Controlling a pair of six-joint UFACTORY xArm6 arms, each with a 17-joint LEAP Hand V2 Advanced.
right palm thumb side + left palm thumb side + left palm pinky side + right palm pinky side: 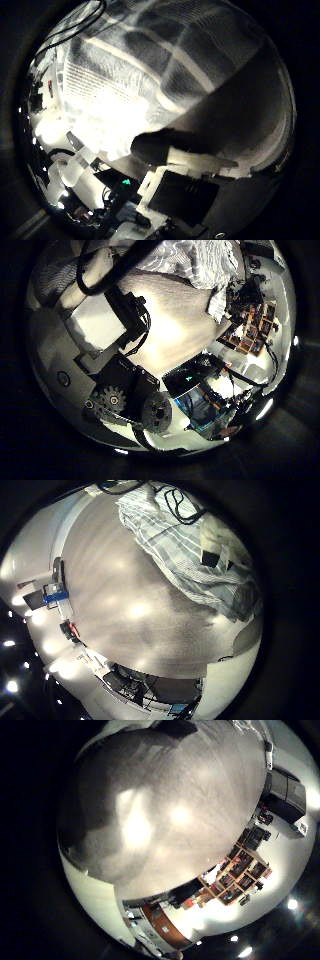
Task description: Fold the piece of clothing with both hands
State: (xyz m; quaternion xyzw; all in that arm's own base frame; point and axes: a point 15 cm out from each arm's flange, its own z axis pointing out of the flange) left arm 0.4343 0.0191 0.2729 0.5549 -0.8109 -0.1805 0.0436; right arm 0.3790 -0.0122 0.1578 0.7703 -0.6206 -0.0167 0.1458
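Striped clothing (140, 80) bunched on table (140, 610), orientation unclear

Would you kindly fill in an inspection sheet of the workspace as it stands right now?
Surface: table, mostly bare, smooth top.
Job's things: checked piece of clothing, lying rumpled on the table, not yet folded flat; it fills much of the right thumb side view, so it is close to that palm.
Clutter: a few small items beside the table's edge, too small to identify.
Robot hands: left robot hand over the table next to the clothing; right robot hand right above the clothing; grip cannot be told for either.
Cables: none but the robot's own.
Surroundings: shelving stands in the room beyond the table.
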